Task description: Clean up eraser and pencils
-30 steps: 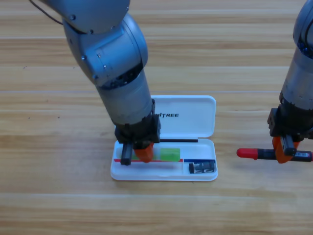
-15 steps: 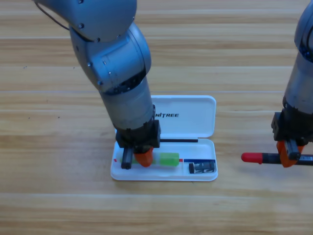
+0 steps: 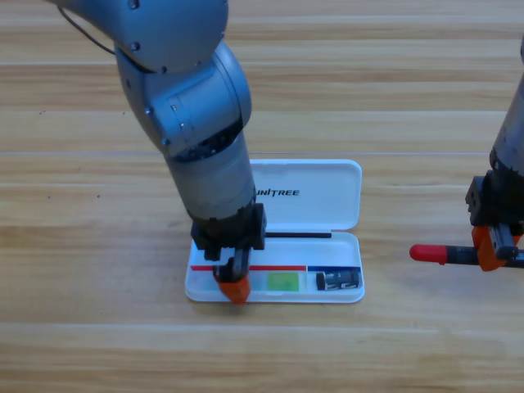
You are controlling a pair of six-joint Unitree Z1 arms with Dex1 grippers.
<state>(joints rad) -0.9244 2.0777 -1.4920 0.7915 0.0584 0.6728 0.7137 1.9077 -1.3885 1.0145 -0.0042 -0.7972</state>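
The open white case point(image 3: 337, 214) lies mid-table. Its tray holds the light green pencil point(image 3: 283, 282), lying flat in the long compartment with only its right part showing. My left gripper point(image 3: 232, 282) points down at the tray's left end, open at the pencil's hidden left part. The small dark eraser point(image 3: 338, 280) rests in the tray's right compartment. At the right edge, my right gripper point(image 3: 496, 249) is shut on the black pencil, whose red cap point(image 3: 428, 253) sticks out to the left, well apart from the case.
The case's lid point(image 3: 315, 176) lies open flat behind the tray. The bulky left arm point(image 3: 192, 123) covers the case's left end. Bare wooden table point(image 3: 98, 327) surrounds the case on all sides.
The left gripper has moved toward the tray's front edge, and the green pencil has shifted with it into the long compartment. The right gripper has carried the black pencil slightly right.
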